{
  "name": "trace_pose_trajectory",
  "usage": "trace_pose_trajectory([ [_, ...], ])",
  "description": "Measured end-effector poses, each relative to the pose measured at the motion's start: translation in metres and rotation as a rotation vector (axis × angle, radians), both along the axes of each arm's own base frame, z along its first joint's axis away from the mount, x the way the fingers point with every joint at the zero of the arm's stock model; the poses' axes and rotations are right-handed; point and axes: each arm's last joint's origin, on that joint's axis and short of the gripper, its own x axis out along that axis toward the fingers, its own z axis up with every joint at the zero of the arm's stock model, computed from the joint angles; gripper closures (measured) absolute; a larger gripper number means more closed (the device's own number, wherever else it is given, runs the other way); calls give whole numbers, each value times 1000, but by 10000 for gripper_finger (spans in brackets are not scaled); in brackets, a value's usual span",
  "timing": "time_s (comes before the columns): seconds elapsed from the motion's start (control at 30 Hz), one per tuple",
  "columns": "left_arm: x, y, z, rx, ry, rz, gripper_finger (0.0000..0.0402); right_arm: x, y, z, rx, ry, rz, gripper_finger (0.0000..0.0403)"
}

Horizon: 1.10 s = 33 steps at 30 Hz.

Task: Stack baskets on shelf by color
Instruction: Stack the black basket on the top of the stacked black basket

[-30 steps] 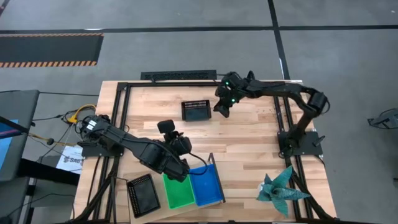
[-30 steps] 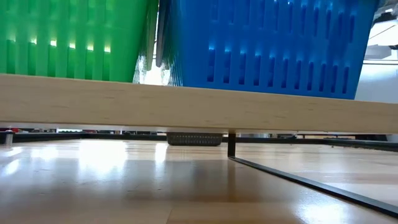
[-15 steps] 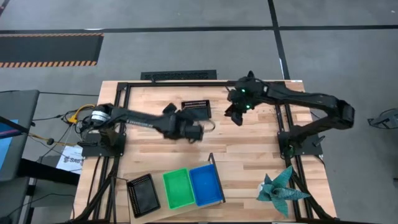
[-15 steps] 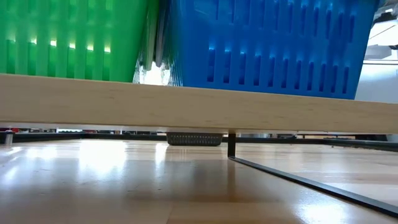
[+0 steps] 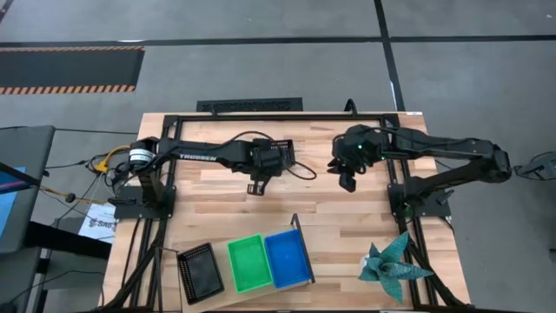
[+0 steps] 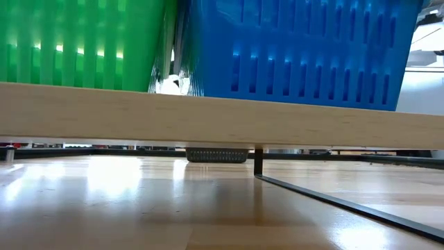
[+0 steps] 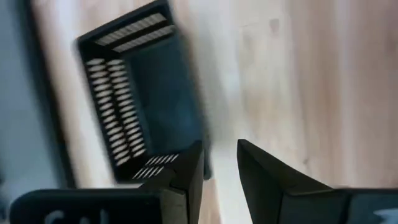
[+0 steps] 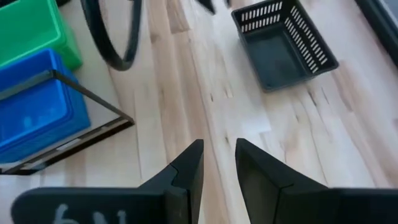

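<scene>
One black basket (image 5: 287, 144) rests on its base at the table's far middle and also shows in the left wrist view (image 7: 134, 93) and the right wrist view (image 8: 283, 43). My left gripper (image 5: 257, 183) hovers just off its near end wall, open by a narrow gap (image 7: 221, 163). My right gripper (image 5: 347, 181) hangs to the right of it over bare wood, also open by a narrow gap (image 8: 219, 158). On the shelf (image 5: 304, 280) at the near edge sit green baskets (image 5: 249, 263) and blue baskets (image 5: 287, 258). Another black basket (image 5: 200, 269) lies on the shelf's left end.
A teal paper figure (image 5: 395, 265) stands at the near right corner. The shelf's black upright (image 5: 296, 224) rises beside the blue baskets. In the low view the shelf's plank (image 6: 222, 114) fills the foreground. Bare wood lies between the shelf and the far basket.
My left gripper has left the green baskets on the shelf and swung up toward the far edge, ending at the far black basket. My right gripper has drawn away from that basket, toward the right and a little toward the near edge. No basket has moved.
</scene>
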Motion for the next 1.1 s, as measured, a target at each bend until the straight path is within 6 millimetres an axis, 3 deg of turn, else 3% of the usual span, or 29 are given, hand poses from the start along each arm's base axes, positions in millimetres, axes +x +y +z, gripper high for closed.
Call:
trace_pose_trajectory([
  [0.3, -9, 32, -23, -77, 29, -18, 309, 1, 16, 1, -19, 0, 57, 285],
  [0.53, -9, 30, -32, -136, 1, -72, 267, 1, 22, 1, -20, 0, 85, 285],
  [0.7, -12, 32, -44, -65, 2, -39, 236, 2, 24, 1, -21, -3, 93, 285],
  [1.1, -7, 40, -61, -73, -44, 117, 225, 2, 24, 1, -20, -2, 93, 285],
])
